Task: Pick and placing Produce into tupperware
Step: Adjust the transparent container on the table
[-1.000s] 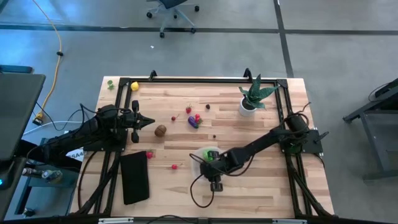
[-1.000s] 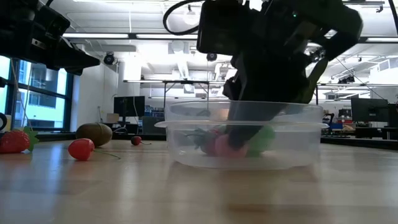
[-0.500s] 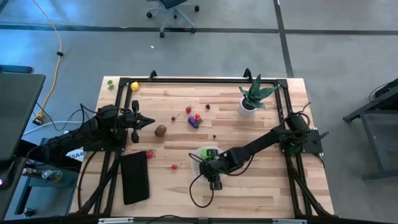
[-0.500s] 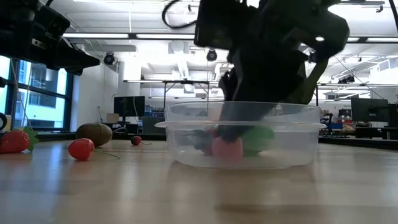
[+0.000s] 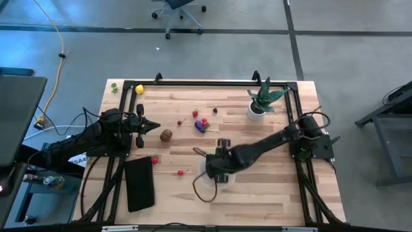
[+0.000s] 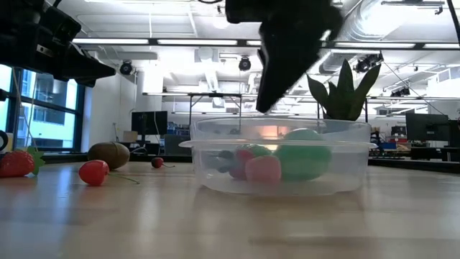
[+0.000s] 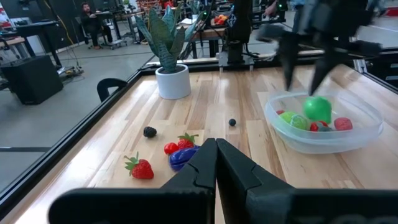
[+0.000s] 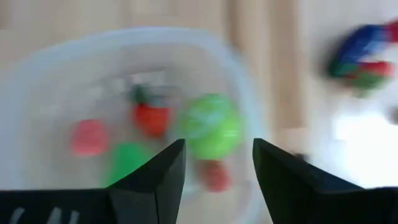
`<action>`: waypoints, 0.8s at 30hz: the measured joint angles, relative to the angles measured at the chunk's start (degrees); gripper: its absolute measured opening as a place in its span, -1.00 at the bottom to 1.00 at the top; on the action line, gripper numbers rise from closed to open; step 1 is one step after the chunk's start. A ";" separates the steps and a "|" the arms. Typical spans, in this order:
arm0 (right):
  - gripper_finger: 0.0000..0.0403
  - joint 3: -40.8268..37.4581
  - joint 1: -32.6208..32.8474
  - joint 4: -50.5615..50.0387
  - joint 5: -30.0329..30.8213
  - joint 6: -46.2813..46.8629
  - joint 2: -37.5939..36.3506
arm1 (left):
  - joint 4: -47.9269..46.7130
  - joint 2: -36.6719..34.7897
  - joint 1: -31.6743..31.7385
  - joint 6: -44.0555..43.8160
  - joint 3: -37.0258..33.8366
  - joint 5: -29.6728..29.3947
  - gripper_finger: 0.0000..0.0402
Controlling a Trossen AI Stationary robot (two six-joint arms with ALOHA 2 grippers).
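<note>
Right gripper (image 5: 217, 169) is above the clear round tupperware (image 6: 282, 167), fingers (image 8: 163, 171) spread apart and holding nothing. A green ball-shaped piece (image 7: 318, 109) lies in the container beside a strawberry (image 8: 152, 117), a pink piece (image 6: 262, 171) and another green piece (image 8: 127, 157), so judging by that, a drop looks just done. The tupperware sits on the wooden table (image 5: 257, 200) near the middle of the front half, closer to the right arm's side.

Left gripper (image 5: 152, 127) waits over the left part of the table, fingers pressed together, empty.

Still out on the table:
- brown kiwi (image 5: 167, 135), just beside the left gripper's tip
- purple piece (image 5: 200, 127) with red ones next to it, mid-table toward the far edge
- strawberry (image 7: 140, 167) on its own
- two small red pieces (image 5: 155, 160) near the black rectangle (image 5: 140, 183) at the front left
- yellow piece (image 5: 139, 89) at the far left corner
- small dark round bits (image 7: 150, 131) near the potted plant (image 5: 262, 100), too small to name

Judgement: roughly a third to half done. Several pieces are in the container and more than that remain spread toward the left and far side.
</note>
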 joint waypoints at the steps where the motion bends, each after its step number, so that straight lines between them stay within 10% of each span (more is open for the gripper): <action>1: -0.11 0.74 -0.83 -1.03 0.31 -0.68 0.00 | 0.00 0.00 -0.02 -0.01 0.00 0.01 -1.00; 14: -0.11 -14.41 -18.06 8.48 -16.26 9.49 -9.77 | 0.00 0.00 -0.01 -0.01 0.00 -0.01 -1.00; 24: -0.16 -25.06 -18.02 21.16 -12.04 -1.77 -9.29 | 0.00 0.00 0.00 -0.01 0.00 -0.01 -1.00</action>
